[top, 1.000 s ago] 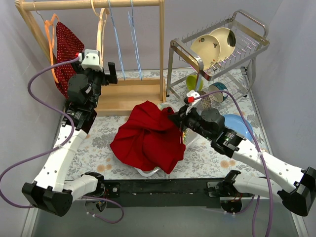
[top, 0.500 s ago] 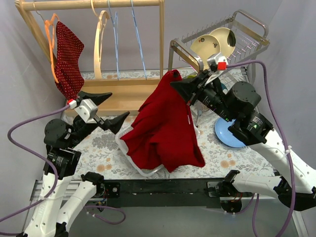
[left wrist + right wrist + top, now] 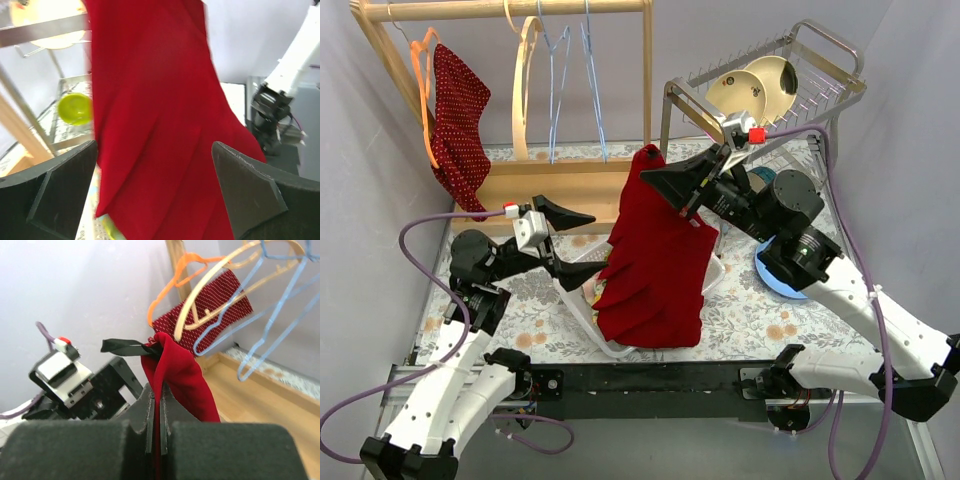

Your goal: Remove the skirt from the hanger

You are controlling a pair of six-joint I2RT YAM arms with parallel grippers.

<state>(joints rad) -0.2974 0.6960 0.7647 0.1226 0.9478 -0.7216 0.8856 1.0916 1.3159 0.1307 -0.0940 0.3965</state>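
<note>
My right end effector clamps the red skirt by its top edge, letting it hang straight below, probably to straighten it over the basket. My left end effector gapes empty beside the lower folds.

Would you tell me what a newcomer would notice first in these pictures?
The red skirt hangs mid-table from the right gripper, whose jaws are shut on its top edge. The left gripper is open beside it. At the back left, a dotted red garment hangs on the wooden rack.
</note>
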